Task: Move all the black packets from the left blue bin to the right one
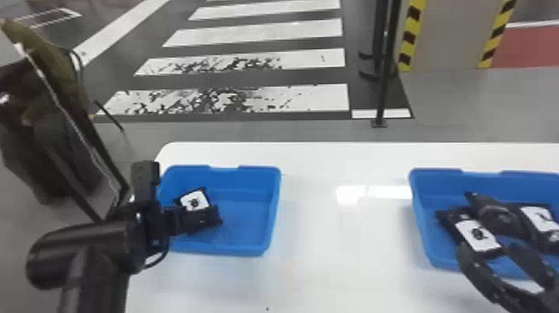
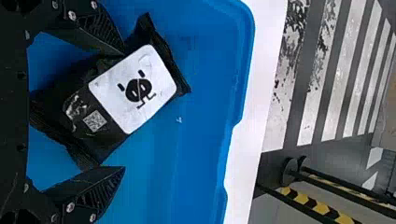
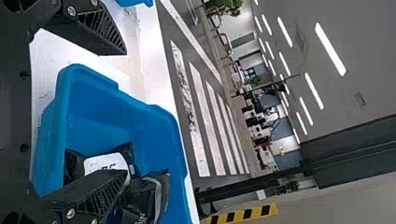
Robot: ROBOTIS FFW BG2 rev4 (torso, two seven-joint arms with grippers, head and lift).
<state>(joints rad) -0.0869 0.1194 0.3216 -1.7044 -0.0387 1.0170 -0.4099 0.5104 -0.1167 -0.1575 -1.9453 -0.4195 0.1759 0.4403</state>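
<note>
Three packets labelled in the head view: one in the left blue bin (image 1: 273,199), two in the right blue bin (image 1: 421,220), both bins on a white tabletop (image 1: 324,266). Left gripper (image 1: 201,220) is down inside the left bin, at the black packet (image 1: 194,202) there. White label visible; the rest of that packet merges with the dark fingers, outline hard to make out. Right gripper (image 1: 486,252) is over the right bin, a gap between its fingers. White-labelled packet (image 1: 478,237) lies by the fingertips; second labelled packet (image 1: 542,220) is farther right, near the frame edge. Dark shapes overlap here; where packet ends and finger begins is unclear in places. Right end of this bin is cut off.

Left wrist view: fingers well parted, not closed on anything. Packet lies aslant on the bin floor, its body largely between them, label and printed face up. One fingertip overlaps a long edge of the packet; the other is near its crimped end. Whether either touches, cannot tell. Part of the bin is cut off.

Right wrist view: fingers wide apart, nothing gripped. One finger shows against the tabletop outside the bin, the other across the packets inside. That second finger hides part of a white-labelled packet and some of a darker one beside it. Contact, cannot tell.
</note>
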